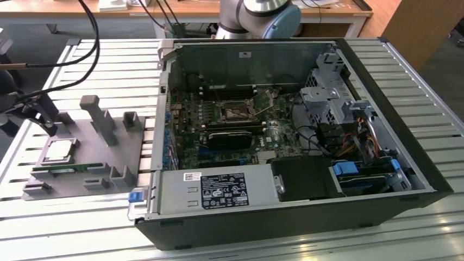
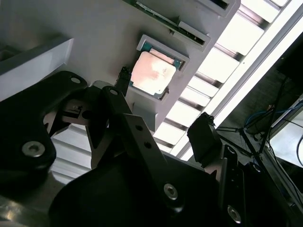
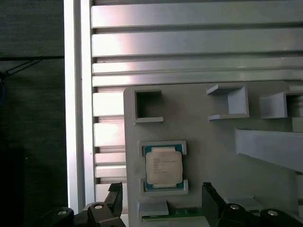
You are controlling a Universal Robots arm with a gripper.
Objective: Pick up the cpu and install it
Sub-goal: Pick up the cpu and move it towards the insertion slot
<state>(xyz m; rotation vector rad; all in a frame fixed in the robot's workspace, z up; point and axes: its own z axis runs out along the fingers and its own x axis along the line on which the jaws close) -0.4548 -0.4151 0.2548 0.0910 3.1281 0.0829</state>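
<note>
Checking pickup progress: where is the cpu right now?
The cpu lies in a pocket of the grey tray at the exterior view's left, beside the open computer case.

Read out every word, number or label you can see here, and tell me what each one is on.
No text here can be quoted as it reads.
cpu: faint lines of print on its metal top, too small to read.
large white label on the grey metal box: print and symbols, too small to read.
small white label on the same box: too small to read.
</note>
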